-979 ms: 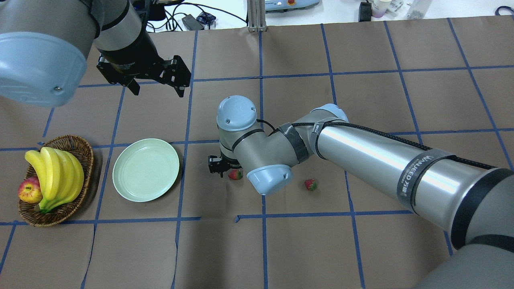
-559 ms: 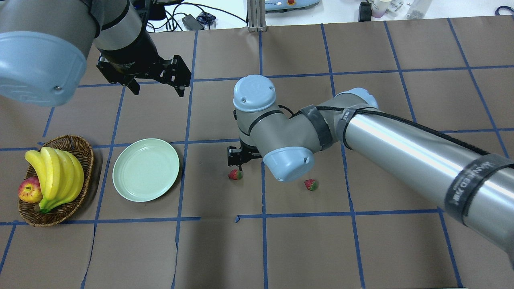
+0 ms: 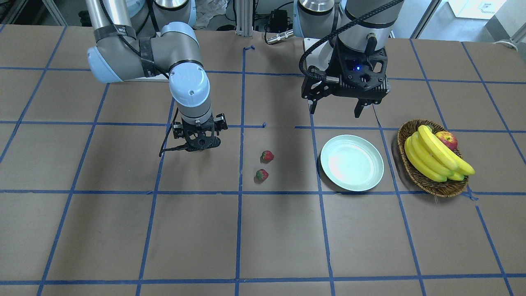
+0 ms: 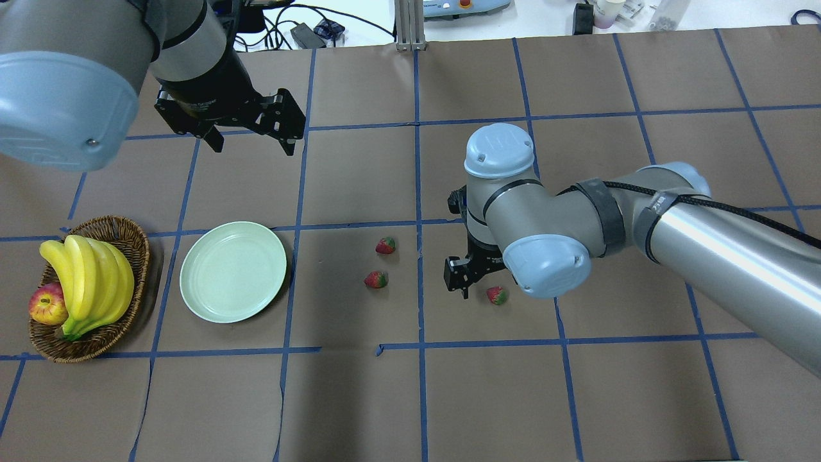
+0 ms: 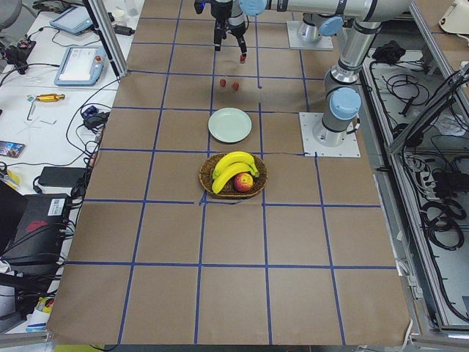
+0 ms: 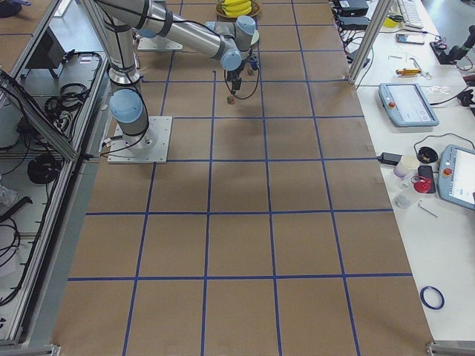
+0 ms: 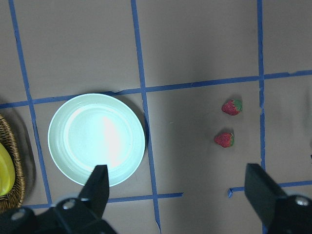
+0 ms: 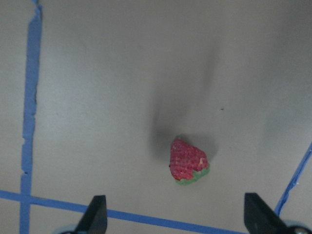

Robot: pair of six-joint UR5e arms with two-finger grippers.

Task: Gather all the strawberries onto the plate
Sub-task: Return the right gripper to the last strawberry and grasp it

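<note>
Now, R pincer (image 8: 175, 219) spread wide, empty, strawberry (image 8: 189, 161) on table (image 8: 97, 73) just below it.

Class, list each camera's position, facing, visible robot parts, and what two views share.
Front: across table, facing robot; right arm, left arm.
Overhead: behind robot, facing down; both arms.
Left side: left end, looking along; both arms.
Right side: opposite end; right arm.
Left wrist: above plate; left end effector.
Right wrist: above strawberry; right end effector.
Shared: plate, front and overhead.
</note>
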